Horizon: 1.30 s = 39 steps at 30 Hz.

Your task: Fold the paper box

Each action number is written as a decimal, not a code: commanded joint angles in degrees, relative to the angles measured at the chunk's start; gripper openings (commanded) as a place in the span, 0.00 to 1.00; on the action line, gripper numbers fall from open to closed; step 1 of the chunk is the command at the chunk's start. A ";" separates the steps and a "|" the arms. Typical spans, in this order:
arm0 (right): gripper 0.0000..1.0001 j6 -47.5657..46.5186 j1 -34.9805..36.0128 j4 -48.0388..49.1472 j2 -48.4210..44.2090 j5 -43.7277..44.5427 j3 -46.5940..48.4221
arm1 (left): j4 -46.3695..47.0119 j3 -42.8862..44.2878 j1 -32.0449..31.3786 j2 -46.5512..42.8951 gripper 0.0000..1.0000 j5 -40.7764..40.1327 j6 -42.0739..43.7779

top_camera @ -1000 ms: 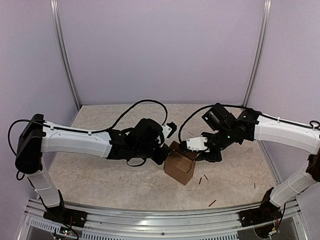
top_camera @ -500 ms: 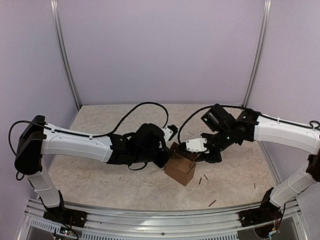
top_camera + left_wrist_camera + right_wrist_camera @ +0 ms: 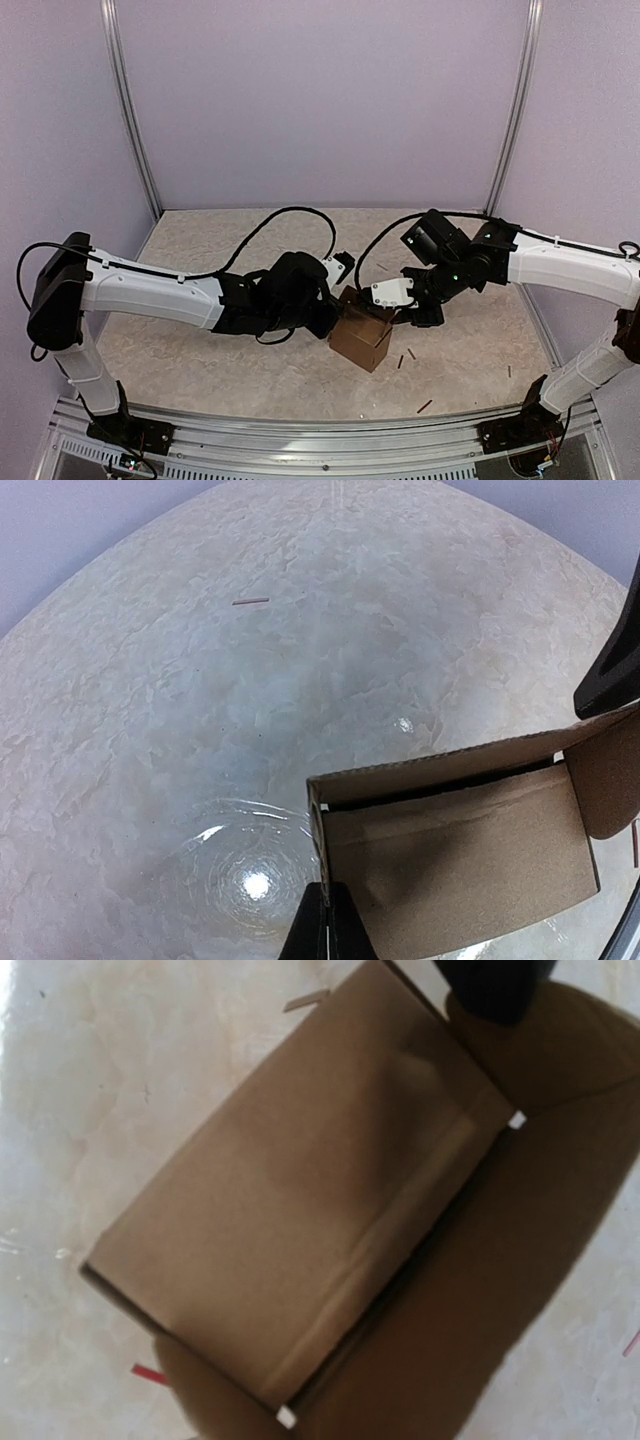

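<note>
Since the paper box [image 3: 358, 340] is the only big item, start there: plain brown cardboard, standing on the tabletop [image 3: 200, 360] about mid-width, between the two arms, turned corner-on to the near edge. In the top view a flap sticks up at its far corner and the top does not look sealed.

The left gripper [image 3: 332, 318] comes in low from the left and meets the box's left side. In the left wrist view its jaws are pressed together, no gap, with the tip [image 3: 322, 920] right against the lower end of the box's [image 3: 460, 860] near vertical edge. Cannot tell whether any cardboard sits between them.

The right gripper [image 3: 400, 308] is at the box's upper right edge, angled down toward it. Its jaws are hidden in the top view. The right wrist view is filled by a brown panel of the box [image 3: 280, 1210], with a fold line and a darker shaded part beyond it. They are partly spread, not pinching.

Small dark sticks [image 3: 401, 360] lie scattered on the tabletop right of the box, and another [image 3: 424, 406] lies nearer the front edge. One reddish stick [image 3: 148, 1373] pokes out beside the box's corner.
</note>
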 commanded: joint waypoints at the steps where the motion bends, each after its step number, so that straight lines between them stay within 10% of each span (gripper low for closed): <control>1: 0.27 -0.76 0.55 -0.96 -1.16 0.42 -0.52 | -1.00 -1.18 -0.75 -1.34 0.00 0.71 0.56; 39: 0.28 -1.37 2.95 0.48 0.04 6.28 -1.44 | 6.97 -7.71 -2.44 -1.19 0.00 -1.05 -3.21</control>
